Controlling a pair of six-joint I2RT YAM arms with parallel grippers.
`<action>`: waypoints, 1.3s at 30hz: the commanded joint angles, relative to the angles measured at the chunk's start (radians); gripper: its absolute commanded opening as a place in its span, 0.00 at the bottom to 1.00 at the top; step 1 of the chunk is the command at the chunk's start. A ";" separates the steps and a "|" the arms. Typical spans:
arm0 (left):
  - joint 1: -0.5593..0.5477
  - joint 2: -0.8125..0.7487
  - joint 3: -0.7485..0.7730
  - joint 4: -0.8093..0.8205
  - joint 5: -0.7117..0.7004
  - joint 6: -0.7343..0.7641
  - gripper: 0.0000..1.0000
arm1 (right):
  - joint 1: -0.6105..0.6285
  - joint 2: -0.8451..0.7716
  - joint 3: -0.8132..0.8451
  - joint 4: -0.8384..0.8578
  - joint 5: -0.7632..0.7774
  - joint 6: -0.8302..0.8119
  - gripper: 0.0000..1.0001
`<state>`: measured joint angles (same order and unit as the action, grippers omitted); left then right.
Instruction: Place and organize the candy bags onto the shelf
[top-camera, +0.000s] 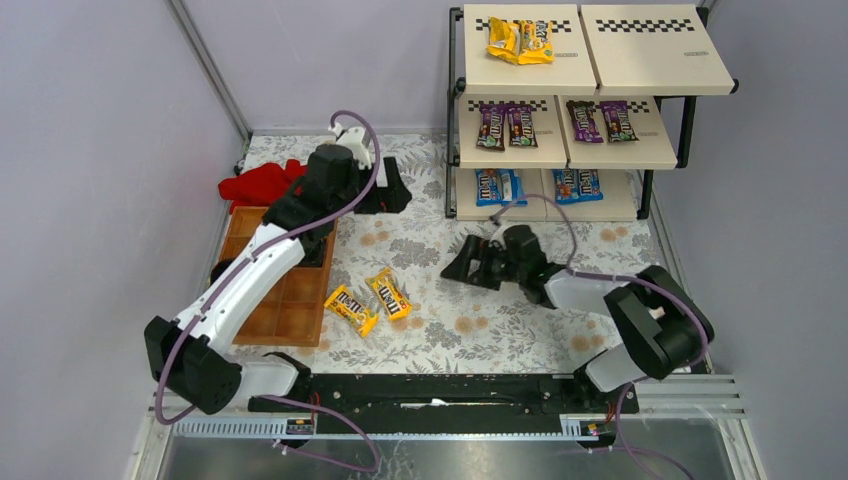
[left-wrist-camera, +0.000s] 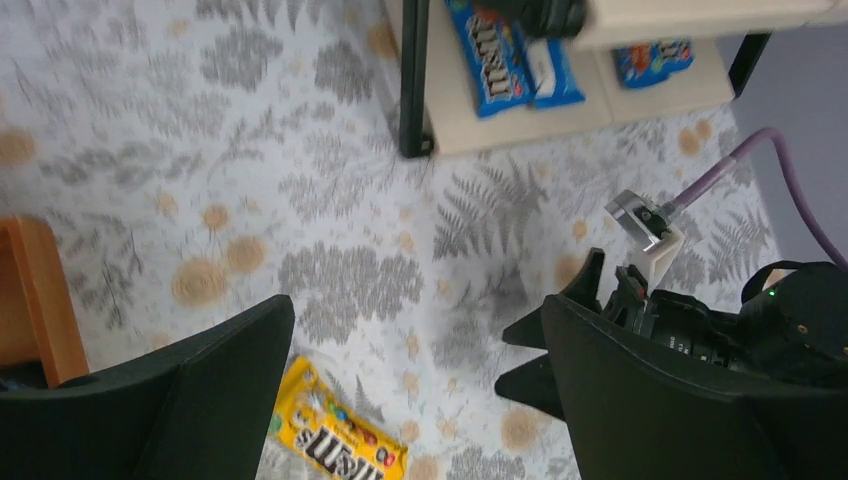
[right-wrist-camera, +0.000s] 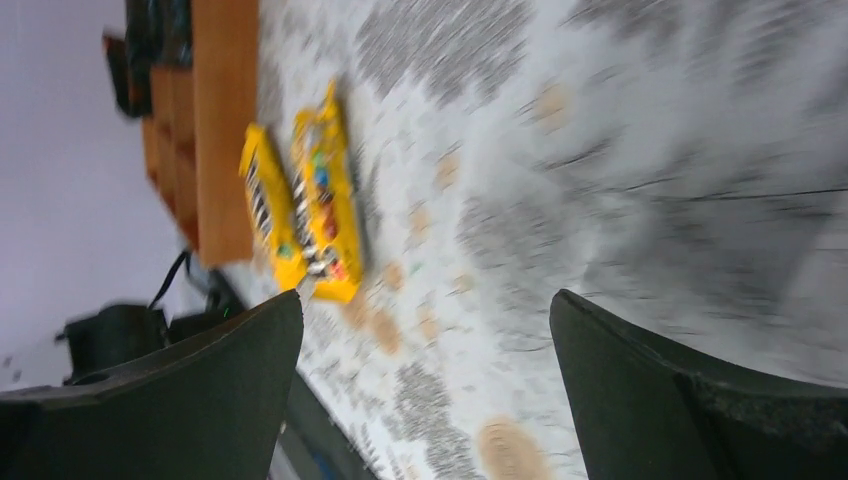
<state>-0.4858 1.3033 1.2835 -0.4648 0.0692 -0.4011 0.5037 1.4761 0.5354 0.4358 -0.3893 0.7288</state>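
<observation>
Two yellow candy bags (top-camera: 350, 309) (top-camera: 390, 294) lie side by side on the patterned cloth, left of centre. The shelf (top-camera: 645, 60) stands at the back right. It holds yellow bags (top-camera: 520, 40) on the top tier, purple-brown bags (top-camera: 505, 125) (top-camera: 600, 120) on the middle tier and blue bags (top-camera: 498, 186) (top-camera: 578, 184) on the bottom. My left gripper (top-camera: 395, 190) is open and empty, above the cloth left of the shelf; its view shows one yellow bag (left-wrist-camera: 335, 437) below it. My right gripper (top-camera: 455, 268) is open and empty, low, right of the loose bags (right-wrist-camera: 325, 200).
A brown wooden compartment tray (top-camera: 290, 300) lies at the left under the left arm, with a red cloth (top-camera: 262, 183) behind it. Grey walls close in on the left, back and right. The arm bases and a black rail run along the near edge.
</observation>
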 joint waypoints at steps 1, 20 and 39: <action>0.003 -0.088 -0.150 0.007 0.025 -0.086 0.99 | 0.151 0.084 0.001 0.241 -0.107 0.145 1.00; 0.003 -0.232 -0.417 0.018 0.015 -0.214 0.99 | 0.323 0.520 0.040 0.612 -0.077 0.420 0.61; -0.002 -0.203 -0.521 0.171 0.131 -0.291 0.99 | 0.129 0.430 0.008 0.514 -0.241 0.240 0.00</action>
<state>-0.4862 1.0897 0.8017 -0.3897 0.1425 -0.6476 0.7345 1.9919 0.5739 1.0290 -0.5423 1.0958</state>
